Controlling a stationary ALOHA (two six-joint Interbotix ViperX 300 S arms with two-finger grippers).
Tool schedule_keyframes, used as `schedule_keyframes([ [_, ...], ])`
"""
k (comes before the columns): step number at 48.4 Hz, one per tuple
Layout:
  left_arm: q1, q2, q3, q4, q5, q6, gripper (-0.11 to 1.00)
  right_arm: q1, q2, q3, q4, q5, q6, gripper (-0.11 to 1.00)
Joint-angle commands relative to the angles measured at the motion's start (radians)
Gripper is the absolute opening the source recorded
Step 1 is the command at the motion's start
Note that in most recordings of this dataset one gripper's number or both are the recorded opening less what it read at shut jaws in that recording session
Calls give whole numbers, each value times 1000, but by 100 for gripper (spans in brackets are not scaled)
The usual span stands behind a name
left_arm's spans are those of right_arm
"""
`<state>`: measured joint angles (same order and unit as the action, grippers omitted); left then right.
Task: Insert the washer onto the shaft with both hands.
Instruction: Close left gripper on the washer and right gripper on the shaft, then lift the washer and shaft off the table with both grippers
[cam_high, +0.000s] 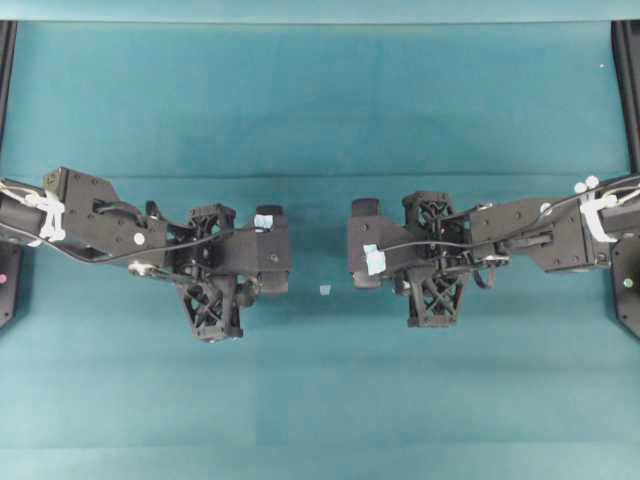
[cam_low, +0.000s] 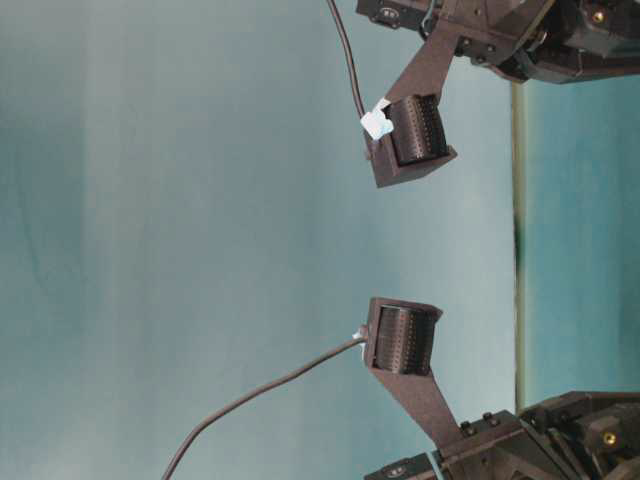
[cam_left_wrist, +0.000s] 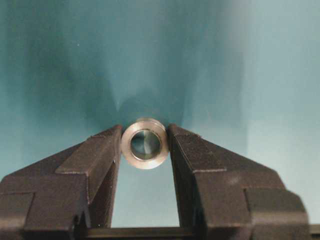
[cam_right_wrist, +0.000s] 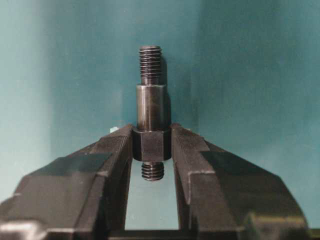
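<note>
In the left wrist view, the washer (cam_left_wrist: 145, 143), a small silvery ring, has its hole facing the camera. My left gripper (cam_left_wrist: 145, 136) is shut on it, one black fingertip on each side. My right gripper (cam_right_wrist: 151, 134) is shut on the thick collar of the shaft (cam_right_wrist: 151, 105), a dark stepped rod. The shaft stands straight out past the fingertips, with a threaded end showing at each end. In the overhead view the left arm (cam_high: 100, 220) and right arm (cam_high: 540, 235) face each other across a gap. Both parts are hidden under the arms there.
A teal mat (cam_high: 320, 110) covers the table. One small pale blue tape square (cam_high: 325, 290) lies on it between the two arms. Black frame rails (cam_high: 625, 90) stand at the left and right edges. The table-level view shows two wrist camera housings (cam_low: 415, 130), cables and parts of both arms.
</note>
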<state>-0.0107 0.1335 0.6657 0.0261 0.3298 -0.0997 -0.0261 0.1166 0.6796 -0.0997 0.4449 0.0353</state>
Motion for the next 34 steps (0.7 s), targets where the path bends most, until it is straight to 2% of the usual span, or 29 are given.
schedule_keyframes([
  [1,-11,3,-3,-5,2,0,36,-6,6,2,-3,-2,-9,-1],
  [20,-9,-51,11,-5,-11,-5,36,-6,-21,5,0,-41,-6,-1],
  [34,-8,-129,78,-3,-130,-5,36,-6,-81,41,2,-98,5,-1],
])
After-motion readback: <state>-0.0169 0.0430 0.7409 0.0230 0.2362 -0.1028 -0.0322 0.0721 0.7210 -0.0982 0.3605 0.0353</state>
